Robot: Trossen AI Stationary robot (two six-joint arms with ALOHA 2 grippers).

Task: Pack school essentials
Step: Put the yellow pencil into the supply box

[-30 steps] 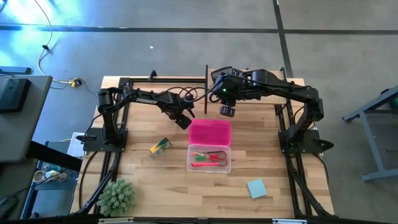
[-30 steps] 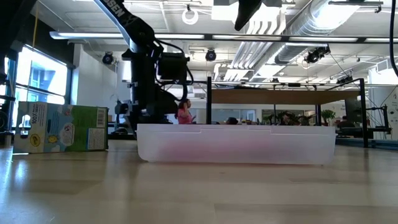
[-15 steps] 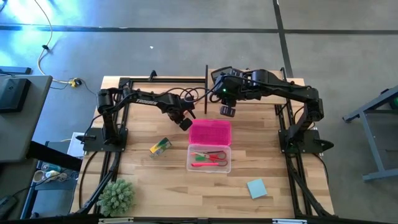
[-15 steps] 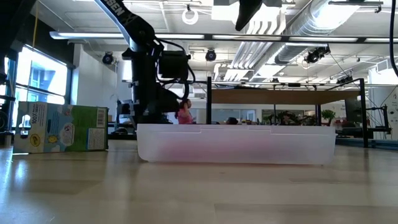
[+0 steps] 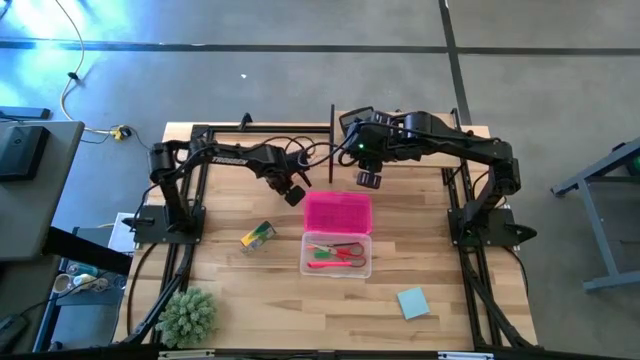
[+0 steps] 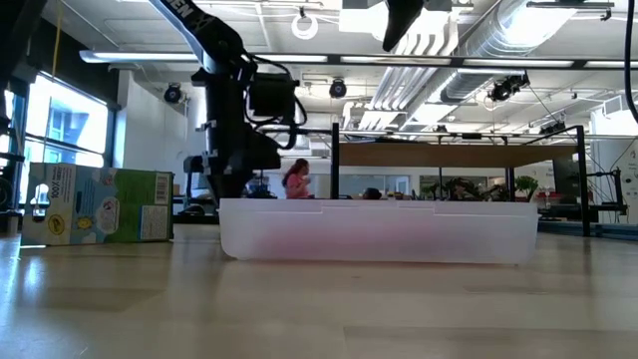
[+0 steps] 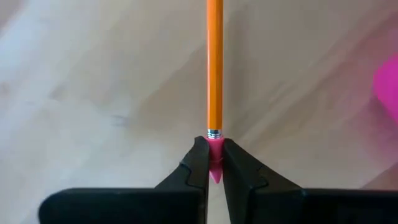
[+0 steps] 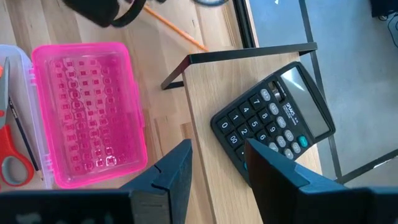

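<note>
Left gripper [image 7: 212, 163] pinched on orange pencil [image 7: 214, 68] at pink eraser end, upper-centre of high view, left of pink lid [image 5: 338, 212]. Advice: keep grip firm, lower pencil flat into clear case [image 5: 337, 254] beside scissors [image 5: 345, 251]. Pencil thin, long. Right gripper [image 8: 216, 163] part open over calculator [image 8: 272, 121].

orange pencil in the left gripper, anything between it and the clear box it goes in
Nothing visible blocks it. The left gripper holds the orange pencil by its pink eraser above bare table; the clear box lies open, its pink lid flipped back.
</note>
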